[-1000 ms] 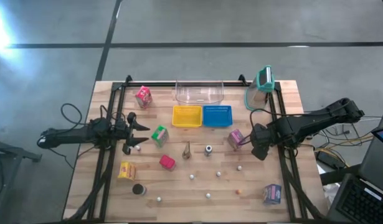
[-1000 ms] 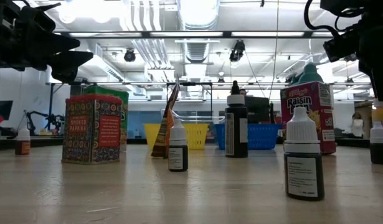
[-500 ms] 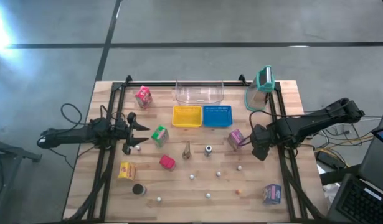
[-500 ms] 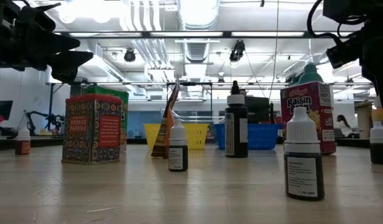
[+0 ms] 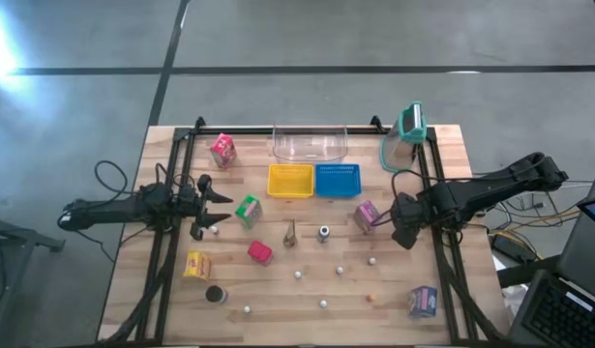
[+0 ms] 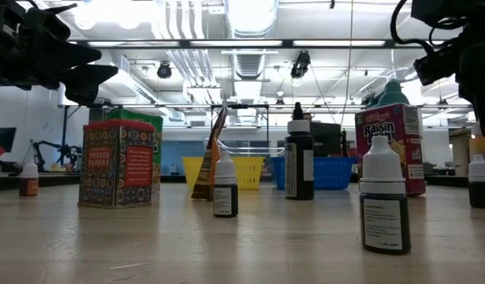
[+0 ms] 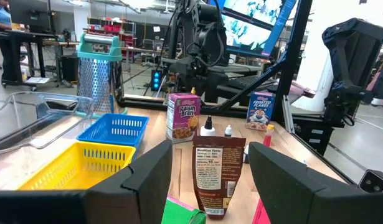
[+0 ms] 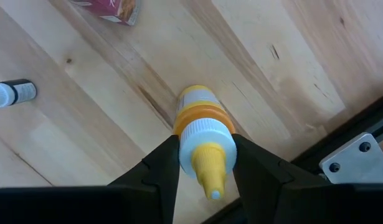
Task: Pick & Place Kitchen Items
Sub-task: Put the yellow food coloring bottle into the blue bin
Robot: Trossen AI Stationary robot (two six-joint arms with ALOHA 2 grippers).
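Since the earlier frames almost nothing has shifted: only the right pincer (image 5: 405,232) has edged slightly, its fingers now closed in against the orange-and-white cap of a small yellow squeeze bottle (image 8: 200,140), which stands on the table (image 5: 278,309) between them. That looks like a grasp just being taken. Taking the yellow square mesh basket (image 5: 290,180) as landmark and reading left to right: the left pincer (image 5: 212,208) waits well to the basket's left, fingers apart and holding nothing, with the green carton (image 5: 247,210) just beyond its tips. The pink carton (image 5: 223,148) stands left of the basket toward the rear rail, and the red carton (image 5: 259,251) lies nearer the front. The blue mesh basket (image 5: 337,179) touches the yellow one on its right; the purple carton (image 5: 366,214) stands further right, just beside the right pincer. The table is pale wooden planking within a black frame, and beyond it lies a grey concrete floor in a workshop with ceiling lights.
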